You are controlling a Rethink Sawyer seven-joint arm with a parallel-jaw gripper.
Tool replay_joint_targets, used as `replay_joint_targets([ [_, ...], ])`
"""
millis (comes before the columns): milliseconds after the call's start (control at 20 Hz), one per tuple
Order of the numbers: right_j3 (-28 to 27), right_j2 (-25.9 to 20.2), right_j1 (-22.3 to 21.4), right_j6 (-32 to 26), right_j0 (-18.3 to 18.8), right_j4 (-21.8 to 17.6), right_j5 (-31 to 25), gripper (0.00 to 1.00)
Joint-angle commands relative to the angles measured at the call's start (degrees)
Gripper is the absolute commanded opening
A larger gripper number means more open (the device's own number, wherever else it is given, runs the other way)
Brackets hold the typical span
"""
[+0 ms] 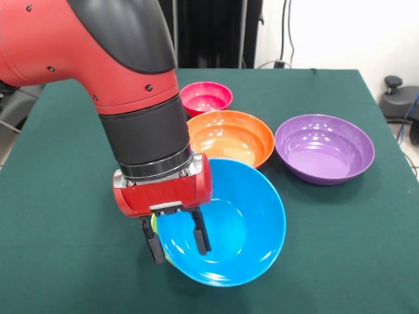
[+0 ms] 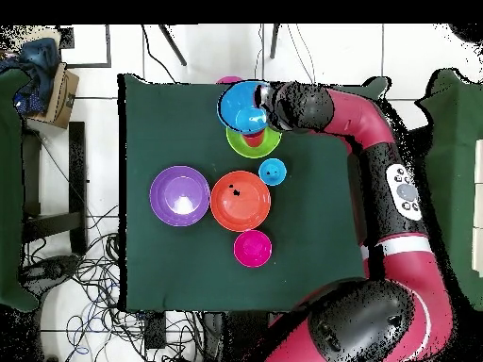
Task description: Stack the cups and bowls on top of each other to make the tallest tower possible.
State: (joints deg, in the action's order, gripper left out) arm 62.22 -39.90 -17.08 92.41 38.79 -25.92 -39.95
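Observation:
My gripper (image 1: pixel 177 241) is open around the near rim of the blue bowl (image 1: pixel 229 226), one finger inside and one outside. The bowl is tilted, its mouth facing the front camera. A sliver of the lime green bowl (image 1: pixel 154 224) shows behind the fingers. From overhead, the blue bowl (image 2: pixel 241 106) and gripper (image 2: pixel 267 100) are just beyond the lime green bowl (image 2: pixel 253 143), which holds a red cup (image 2: pixel 253 139). A light blue cup (image 2: pixel 272 172) stands beside it. The orange bowl (image 1: pixel 229 136), purple bowl (image 1: pixel 324 147) and small pink-red bowl (image 1: pixel 206 97) sit apart on the table.
The green table cloth (image 1: pixel 59 196) covers the table. A pink edge (image 2: pixel 229 80) peeks out by the blue bowl near the table's border in the overhead view. The orange bowl (image 2: pixel 240 200), purple bowl (image 2: pixel 179 195) and pink-red bowl (image 2: pixel 253 248) cluster mid-table.

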Motion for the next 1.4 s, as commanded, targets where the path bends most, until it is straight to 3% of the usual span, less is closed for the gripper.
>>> replay_joint_targets([
  [50, 2.55, 2.72, -0.09, -2.99, -0.32, 0.32, -5.02, 1.0],
  [600, 4.68, 2.36, -1.04, -2.98, -0.18, 1.18, -5.71, 1.0],
  [900, 13.36, 1.77, -5.25, -3.13, 0.4, 2.84, -7.66, 1.0],
  [1150, 17.88, 3.1, -7.2, -3.22, -1.02, 1.53, -7.71, 1.0],
  [1400, 16.33, 4.42, -5.94, -3.26, -2.67, 0.43, -8.58, 1.0],
])
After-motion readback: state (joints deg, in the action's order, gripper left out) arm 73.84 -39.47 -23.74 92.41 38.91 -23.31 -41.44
